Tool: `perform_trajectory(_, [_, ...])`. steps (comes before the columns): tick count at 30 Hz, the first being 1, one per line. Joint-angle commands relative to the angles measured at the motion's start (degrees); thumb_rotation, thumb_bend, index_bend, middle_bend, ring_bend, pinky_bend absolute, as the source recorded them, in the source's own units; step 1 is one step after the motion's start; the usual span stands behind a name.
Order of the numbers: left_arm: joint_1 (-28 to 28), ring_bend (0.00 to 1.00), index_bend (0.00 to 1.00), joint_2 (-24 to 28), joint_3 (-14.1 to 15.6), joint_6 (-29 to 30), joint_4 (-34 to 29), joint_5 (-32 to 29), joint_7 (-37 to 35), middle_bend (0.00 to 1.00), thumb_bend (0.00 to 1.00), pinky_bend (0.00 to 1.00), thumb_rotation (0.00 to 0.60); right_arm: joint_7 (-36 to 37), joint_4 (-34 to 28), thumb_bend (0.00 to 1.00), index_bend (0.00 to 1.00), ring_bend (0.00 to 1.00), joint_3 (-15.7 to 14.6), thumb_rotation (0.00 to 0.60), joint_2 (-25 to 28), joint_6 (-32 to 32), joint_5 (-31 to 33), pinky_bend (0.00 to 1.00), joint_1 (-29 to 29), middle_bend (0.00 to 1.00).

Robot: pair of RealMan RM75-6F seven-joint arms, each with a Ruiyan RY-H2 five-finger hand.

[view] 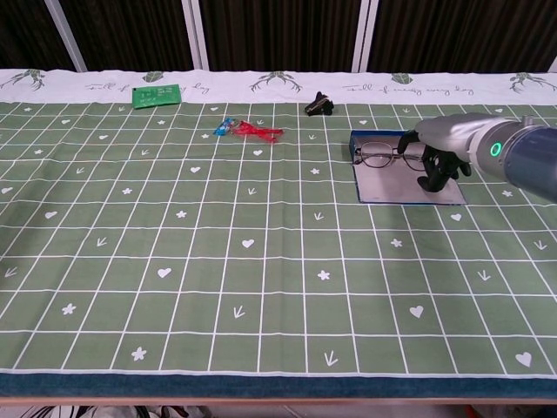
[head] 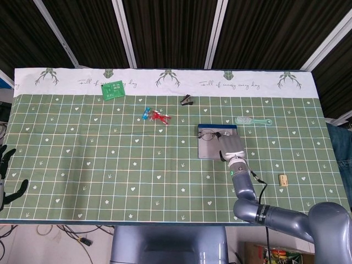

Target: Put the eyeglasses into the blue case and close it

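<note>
The blue case lies open and flat right of the table's middle. The eyeglasses rest across its far part, folded. My right hand is over the case's right side. Its fingers reach over the right end of the glasses and its thumb is below, so it appears to grip that end. That end of the frame is hidden by the hand. My left hand shows only in the head view, at the far left edge off the table, with its fingers apart and nothing in it.
Along the far side lie a green card, a red and blue toy and a black clip. A pale green hairbrush lies behind the case. A small beige block sits near my right forearm.
</note>
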Motion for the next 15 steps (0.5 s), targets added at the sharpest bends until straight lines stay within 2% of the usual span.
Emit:
perform_trajectory(1, [0.0,0.0,0.09,0.0,0.0,0.0,0.0,0.0,0.0,0.0,0.32,0.0,0.6,0.0,0.0,0.56,0.18,0.68,0.0,0.6,-0.1,0.0,0.0,0.63,0.1,0.62])
perform_trajectory(15, [0.0,0.0,0.09,0.1,0.0,0.0,-0.1,-0.1,-0.2,0.0,0.32,0.0,0.6,-1.6,2.6,0.56,0.18,0.68,0.9,0.6,-1.1,-0.4,2.7,0.63,1.2,0.62])
